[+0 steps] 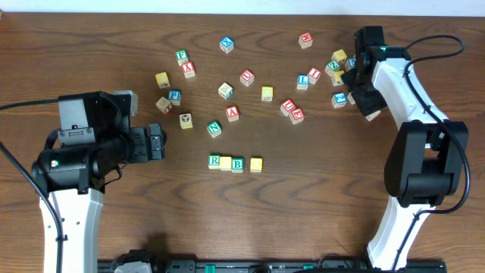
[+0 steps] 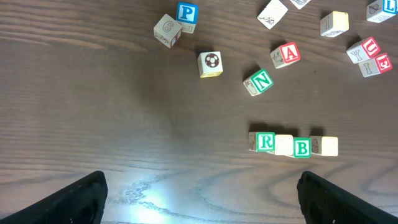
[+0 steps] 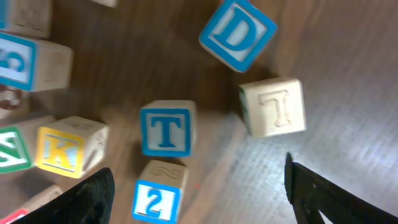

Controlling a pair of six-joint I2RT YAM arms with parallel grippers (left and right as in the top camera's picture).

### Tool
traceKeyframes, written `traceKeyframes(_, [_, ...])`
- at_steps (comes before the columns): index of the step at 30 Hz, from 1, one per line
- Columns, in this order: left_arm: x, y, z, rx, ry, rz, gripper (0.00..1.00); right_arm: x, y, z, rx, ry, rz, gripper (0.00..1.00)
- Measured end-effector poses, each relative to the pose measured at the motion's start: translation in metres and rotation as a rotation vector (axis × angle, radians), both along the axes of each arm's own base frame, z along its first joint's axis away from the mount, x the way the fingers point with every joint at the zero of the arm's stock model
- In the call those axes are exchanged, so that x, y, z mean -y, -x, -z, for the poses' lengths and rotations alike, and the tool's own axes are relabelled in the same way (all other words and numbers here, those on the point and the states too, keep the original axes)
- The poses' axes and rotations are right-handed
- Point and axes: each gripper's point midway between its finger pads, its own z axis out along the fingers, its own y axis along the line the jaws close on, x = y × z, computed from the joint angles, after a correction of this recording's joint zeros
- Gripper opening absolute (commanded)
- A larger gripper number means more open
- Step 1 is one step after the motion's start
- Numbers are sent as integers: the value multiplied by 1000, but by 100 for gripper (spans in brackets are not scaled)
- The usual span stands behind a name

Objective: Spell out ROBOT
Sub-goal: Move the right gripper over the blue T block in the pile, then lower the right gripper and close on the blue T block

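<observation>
Your right gripper (image 3: 198, 186), wide and empty, hovers with the blue T (image 3: 166, 129) just ahead between its jaws; the left gripper (image 1: 155, 142), also wide, sits well apart.

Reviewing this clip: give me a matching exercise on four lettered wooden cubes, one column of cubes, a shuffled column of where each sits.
Things:
1. small wooden cube with a green R
2. small wooden cube with a green B
3. small wooden cube with a blue T
4. small wooden cube with a green N
Places:
a. just ahead of the right end effector, beside a wooden cube with a blue 2
b. left end of the row
c. loose, askew, beyond the row
d. third in the row, between two pale yellow cubes
Pairs: 1-b, 2-d, 3-a, 4-c.
</observation>
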Motion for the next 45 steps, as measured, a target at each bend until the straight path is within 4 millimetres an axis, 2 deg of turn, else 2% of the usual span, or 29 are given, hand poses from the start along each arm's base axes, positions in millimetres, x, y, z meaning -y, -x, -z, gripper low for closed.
traceKeyframes(5, [0, 0, 0, 0, 0, 0, 96, -1, -10, 5, 28, -1, -5, 82])
traceKeyframes(17, [0, 0, 0, 0, 0, 0, 96, -2, -17, 18, 34, -8, -10, 83])
traceKeyframes(25, [0, 0, 0, 0, 0, 0, 96, -3, -16, 45, -10, -10, -17, 79])
traceKeyframes(28, [0, 0, 0, 0, 0, 0, 96, -3, -17, 48, -13, -11, -21, 77])
traceKeyframes(34, [0, 0, 0, 0, 0, 0, 96, -1, -18, 47, -8, 4, -29, 64])
traceKeyframes(38, [0, 0, 0, 0, 0, 0, 96, 1, -20, 46, -4, 17, -32, 47])
traceKeyframes(43, [0, 0, 0, 0, 0, 0, 96, 2, -20, 46, -2, 26, -35, 19])
traceKeyframes(45, [0, 0, 0, 0, 0, 0, 96, 3, -20, 45, -1, 29, -35, 13])
